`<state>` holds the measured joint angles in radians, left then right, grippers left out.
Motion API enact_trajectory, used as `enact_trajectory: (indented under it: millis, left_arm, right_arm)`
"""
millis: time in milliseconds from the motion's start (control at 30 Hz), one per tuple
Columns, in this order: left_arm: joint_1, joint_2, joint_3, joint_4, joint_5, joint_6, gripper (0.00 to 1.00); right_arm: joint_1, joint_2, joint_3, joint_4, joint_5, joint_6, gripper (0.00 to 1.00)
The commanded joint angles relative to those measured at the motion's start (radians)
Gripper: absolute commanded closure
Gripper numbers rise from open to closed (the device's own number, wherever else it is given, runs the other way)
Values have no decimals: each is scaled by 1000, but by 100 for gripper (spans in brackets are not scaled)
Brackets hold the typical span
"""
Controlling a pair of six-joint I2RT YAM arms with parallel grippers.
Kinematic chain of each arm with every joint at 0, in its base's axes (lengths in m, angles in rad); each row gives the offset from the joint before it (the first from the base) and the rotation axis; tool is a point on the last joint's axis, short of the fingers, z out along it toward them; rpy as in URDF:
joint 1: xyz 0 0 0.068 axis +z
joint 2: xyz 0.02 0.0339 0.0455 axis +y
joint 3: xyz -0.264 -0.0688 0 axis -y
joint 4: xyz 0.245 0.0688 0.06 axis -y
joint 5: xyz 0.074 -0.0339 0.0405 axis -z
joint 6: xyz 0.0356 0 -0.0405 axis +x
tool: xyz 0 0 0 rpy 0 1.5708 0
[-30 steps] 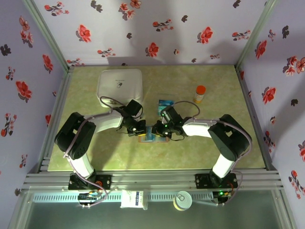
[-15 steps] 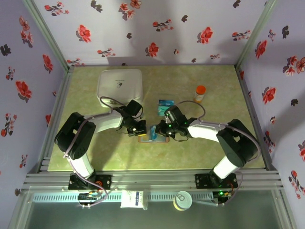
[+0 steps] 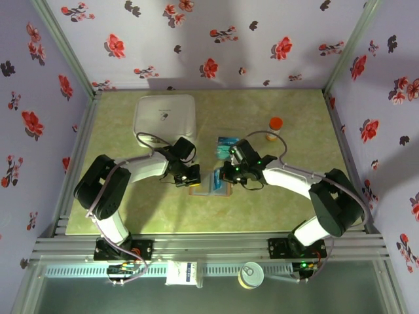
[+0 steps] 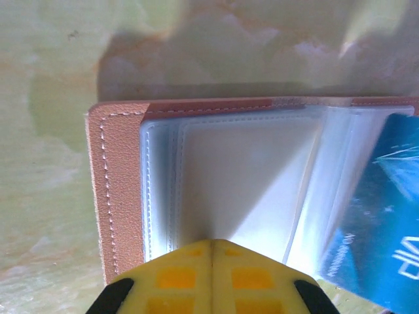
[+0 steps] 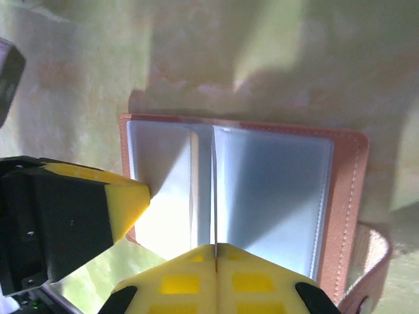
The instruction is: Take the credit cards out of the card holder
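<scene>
The card holder [image 3: 198, 191] lies open on the green table, brown leather [image 4: 118, 196] framing clear sleeves [image 5: 275, 196]. My left gripper [image 4: 211, 242] is shut, its tip pressed down on the holder's left page [image 3: 192, 178]. My right gripper [image 5: 215, 247] is shut on a blue credit card [image 4: 386, 222] that I see edge-on [image 5: 214, 190], standing up out of the sleeves at the fold [image 3: 217, 181]. The left fingertips [image 5: 124, 203] are beside it. Another teal credit card [image 3: 228, 145] lies flat on the table behind the holder.
A white square box [image 3: 165, 118] stands at the back left. An orange-capped bottle [image 3: 275, 127] stands at the back right. On the front ledge are a white carton [image 3: 182, 273] and a tin can [image 3: 251, 275].
The right gripper has shut on the blue card and drawn back to the right, tilting the card up out of the sleeves. The left gripper has stayed pressed on the holder.
</scene>
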<state>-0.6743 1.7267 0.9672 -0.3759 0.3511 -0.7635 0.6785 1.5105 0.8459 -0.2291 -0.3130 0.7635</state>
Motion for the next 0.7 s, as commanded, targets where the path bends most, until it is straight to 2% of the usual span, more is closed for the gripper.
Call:
enact_trajectory:
  millis: [0, 167, 433, 667]
  left_arm:
    - [-2, -23, 1, -34, -32, 15, 98]
    - [1, -49, 14, -53, -37, 21, 94]
    - [5, -107, 15, -88, -64, 31, 82]
    - [12, -153, 3, -126, -95, 35, 79]
  right_arm:
    - [-8, -29, 93, -154, 79, -153, 95]
    - [-14, -20, 186, -280, 118, -367, 95]
    - [-35, 37, 367, -443, 166, -822, 95]
    - [-47, 110, 503, -540, 188, -1234, 95]
